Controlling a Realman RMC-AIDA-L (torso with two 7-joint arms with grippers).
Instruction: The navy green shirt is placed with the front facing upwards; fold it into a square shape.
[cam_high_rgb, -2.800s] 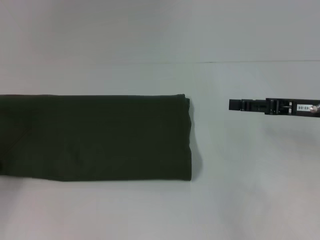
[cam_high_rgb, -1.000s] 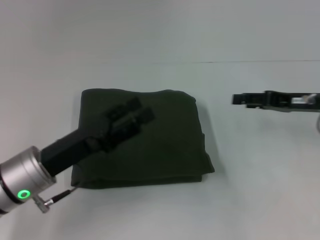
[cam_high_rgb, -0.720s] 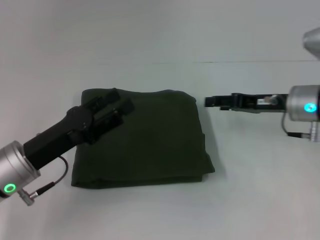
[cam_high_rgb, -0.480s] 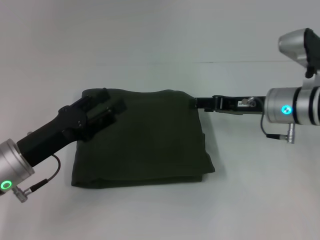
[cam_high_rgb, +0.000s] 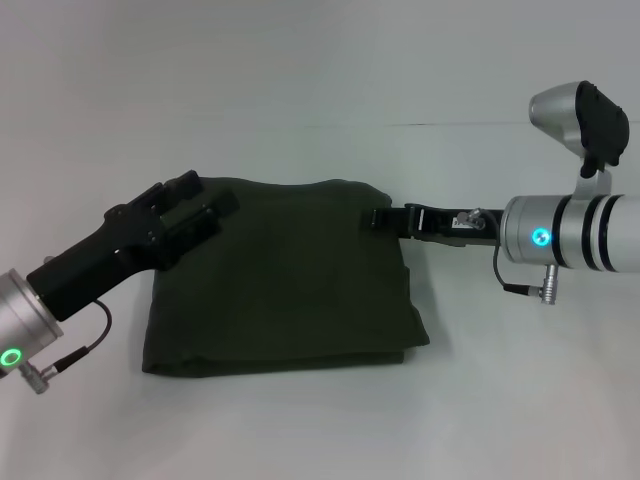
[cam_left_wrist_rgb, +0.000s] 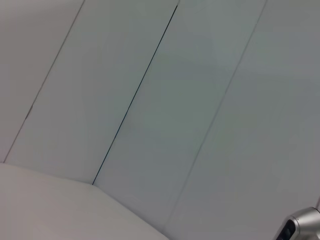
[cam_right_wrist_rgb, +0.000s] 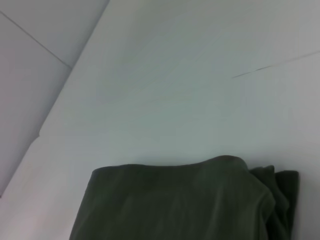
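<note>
The shirt (cam_high_rgb: 285, 275) lies near the middle of the worktop (cam_high_rgb: 500, 400), already folded into a thick, nearly square bundle, a little longer from left to right, its layered edges showing at the right side. The folding looks about finished (only tidying seems left). The left gripper (cam_high_rgb: 195, 200) is well above the bundle's far left corner, the right gripper (cam_high_rgb: 385, 218) at its far right corner; the left one grasps no cloth, and I cannot tell whether the right one does. Next, squaring those far corners calls for gentle, even pulls.

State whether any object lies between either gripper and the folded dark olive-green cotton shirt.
Nothing visible does. The left gripper is well above the folded dark olive-green cotton shirt's far left corner, the right gripper at its far right edge.
</note>
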